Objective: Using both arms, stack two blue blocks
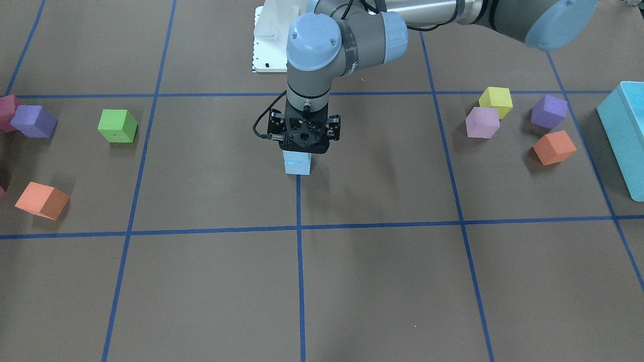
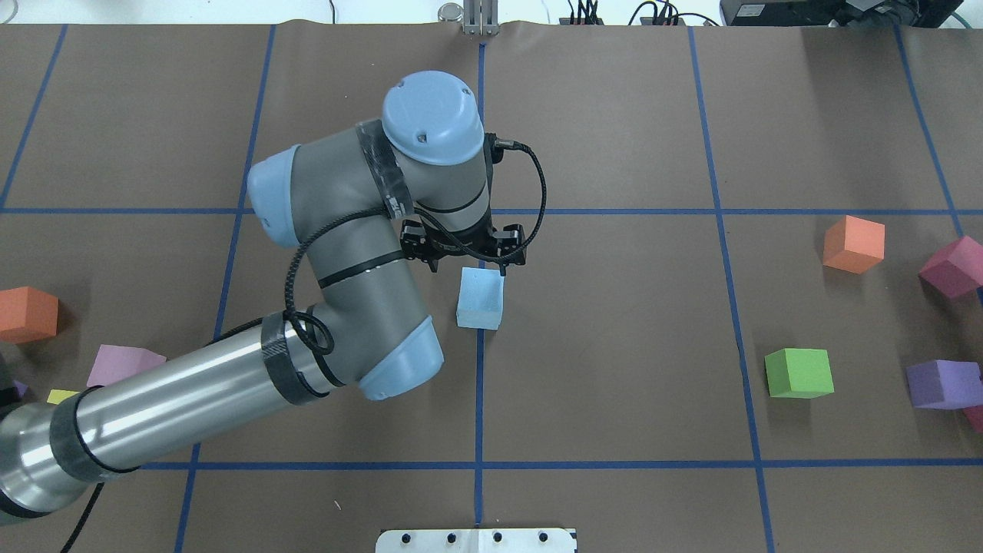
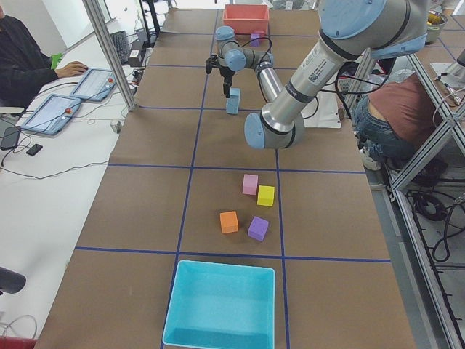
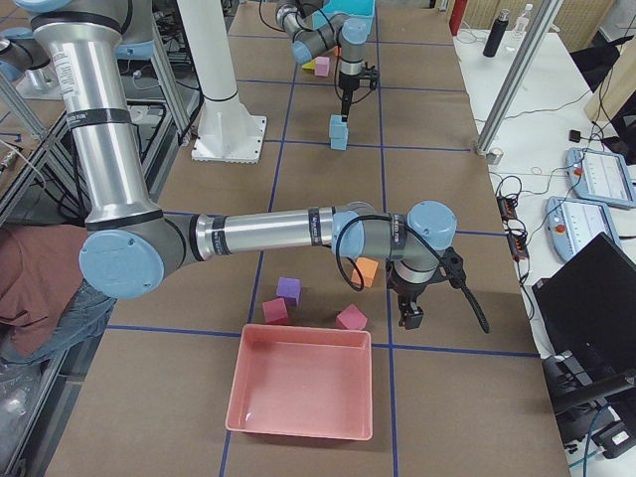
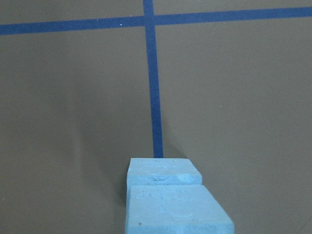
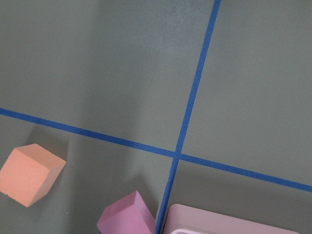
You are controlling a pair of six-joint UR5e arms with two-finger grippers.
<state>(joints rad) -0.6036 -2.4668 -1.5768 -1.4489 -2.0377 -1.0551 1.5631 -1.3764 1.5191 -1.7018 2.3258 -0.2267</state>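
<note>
The blue blocks (image 1: 297, 163) are found stacked one on the other at mid-desk (image 1: 377, 281), on a blue tape line (image 1: 300, 201). In the left wrist view the upper block (image 5: 175, 212) is seen nearest, and a strip of the lower block (image 5: 163, 170) shows beyond it.

The left gripper (image 2: 467, 265) is held straight down just over the stack. Its jaws are set apart, wider than the upper block. They are not in contact with the block.

The right gripper (image 4: 410, 320) is seen only in the exterior right view, high over the desk and well apart from the stack. Whether its jaws are apart or together cannot be told. It is placed near a pink bin (image 4: 303, 383), with an orange cube (image 6: 30, 173) and a magenta cube (image 6: 127, 214) caught by the right wrist camera.

Other things are spread toward the desk ends:
- a green cube (image 1: 117, 125)
- a yellow cube (image 1: 496, 101)
- a lilac cube (image 1: 482, 122)
- a purple cube (image 1: 549, 111)
- a turquoise bin (image 1: 624, 136)
</note>
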